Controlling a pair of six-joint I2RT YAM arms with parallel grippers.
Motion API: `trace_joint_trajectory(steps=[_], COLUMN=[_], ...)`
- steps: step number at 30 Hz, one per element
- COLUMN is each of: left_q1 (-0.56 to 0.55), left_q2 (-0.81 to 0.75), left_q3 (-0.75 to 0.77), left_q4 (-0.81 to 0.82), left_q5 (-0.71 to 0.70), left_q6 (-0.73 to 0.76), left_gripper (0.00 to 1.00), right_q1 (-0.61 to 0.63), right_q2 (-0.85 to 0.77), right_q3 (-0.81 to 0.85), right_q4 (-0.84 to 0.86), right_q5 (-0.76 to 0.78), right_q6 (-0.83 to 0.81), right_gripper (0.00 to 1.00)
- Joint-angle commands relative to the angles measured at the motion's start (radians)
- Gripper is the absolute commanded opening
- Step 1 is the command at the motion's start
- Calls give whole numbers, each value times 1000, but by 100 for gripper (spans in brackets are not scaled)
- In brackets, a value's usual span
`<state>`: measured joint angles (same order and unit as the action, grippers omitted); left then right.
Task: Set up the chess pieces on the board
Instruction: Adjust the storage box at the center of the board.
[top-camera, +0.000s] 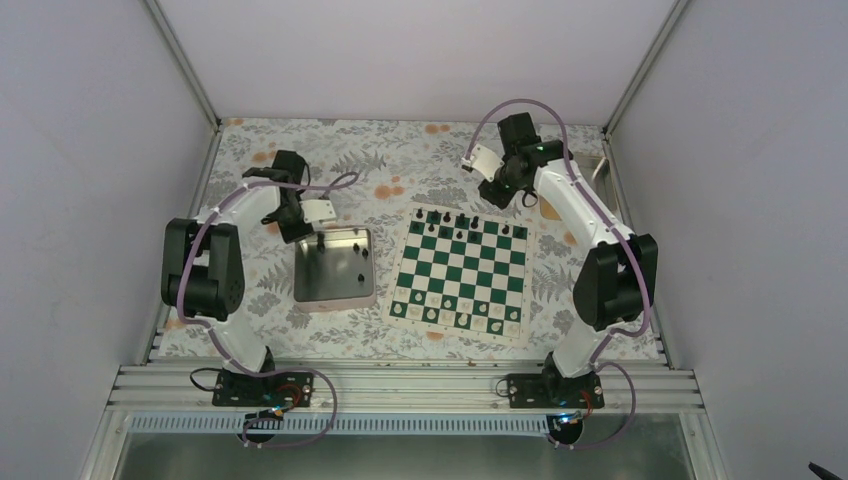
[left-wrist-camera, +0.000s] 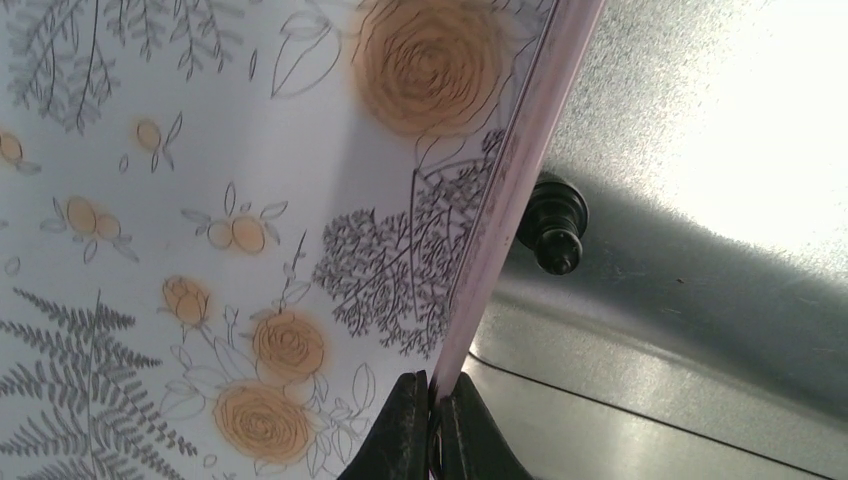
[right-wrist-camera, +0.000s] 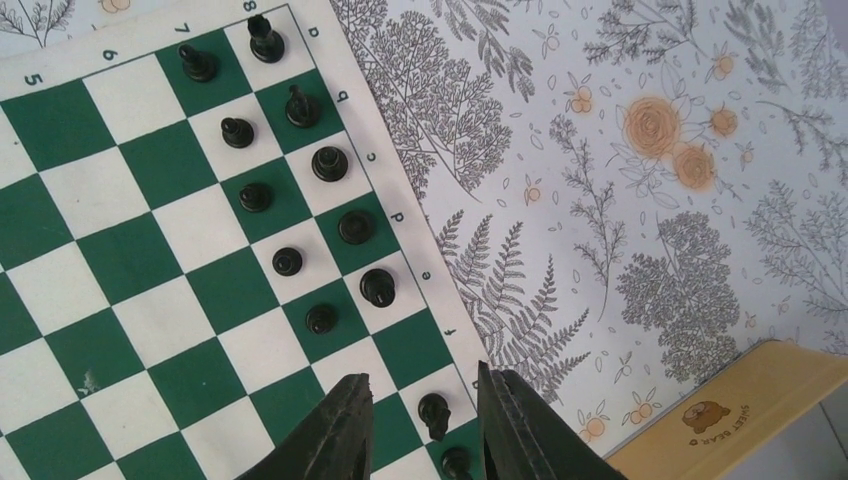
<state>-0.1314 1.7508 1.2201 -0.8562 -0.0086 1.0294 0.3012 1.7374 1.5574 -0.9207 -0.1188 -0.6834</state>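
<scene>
- Just past the left gripper (left-wrist-camera: 432, 380), fingers pressed together at the metal tray (left-wrist-camera: 505, 200) rim, lies one black piece (left-wrist-camera: 552, 225).
- Right gripper (right-wrist-camera: 422, 378), jaws apart, hangs over the board (right-wrist-camera: 130, 200) edge; chess pieces (right-wrist-camera: 329, 163) ahead, yellow box (right-wrist-camera: 740, 410) rightward.

The board (top-camera: 462, 270) is a flat, matt printed sheet in green and white. The chess pieces (right-wrist-camera: 329, 163) on it look like smooth black and whitish plastic with a slight gloss. Left of the board, the tray (top-camera: 325, 280) is shiny brushed metal with a pale pink rim. Under the board lies a matt, flower-printed table cover (top-camera: 400, 160).
</scene>
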Motion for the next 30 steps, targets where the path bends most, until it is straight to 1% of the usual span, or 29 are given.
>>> trace_joint_trajectory(steps=[1,7,12,15,18,21,24,28,30], left_q1=[62,105,115,119,122,123,125,124,119], left_q2=[58,37,52,73,92,110,102,65,36], left_q3=[-8,-5,-3,-15,-30,-40,-57,-56,-61], left_q4=[-116,-182,-219,-209,-203,-195,-193,-230,-234], left_q5=[-52,39,68,60,62,33,45,105,97], left_q6=[-53,-144,-304,-398,-440,-499,-517,-524,-526], left_gripper=[2,2,2,2,2,2,2,2,2], right_q1=[22,41,53,62,69,69,69,71,73], right_q2=[0,14,29,31,29,21,19,17,19], right_q3=[39,59,88,89,83,76,76,81,85], right_q4=[-3,-9,-14,-12,-10,-7,-5,-4,-2], right_q5=[0,14,14,15,15,21,25,25,25], right_q6=[9,10,17,24,32,36,37,41,42], right_gripper=[30,30,30,29,29,28,27,27,27])
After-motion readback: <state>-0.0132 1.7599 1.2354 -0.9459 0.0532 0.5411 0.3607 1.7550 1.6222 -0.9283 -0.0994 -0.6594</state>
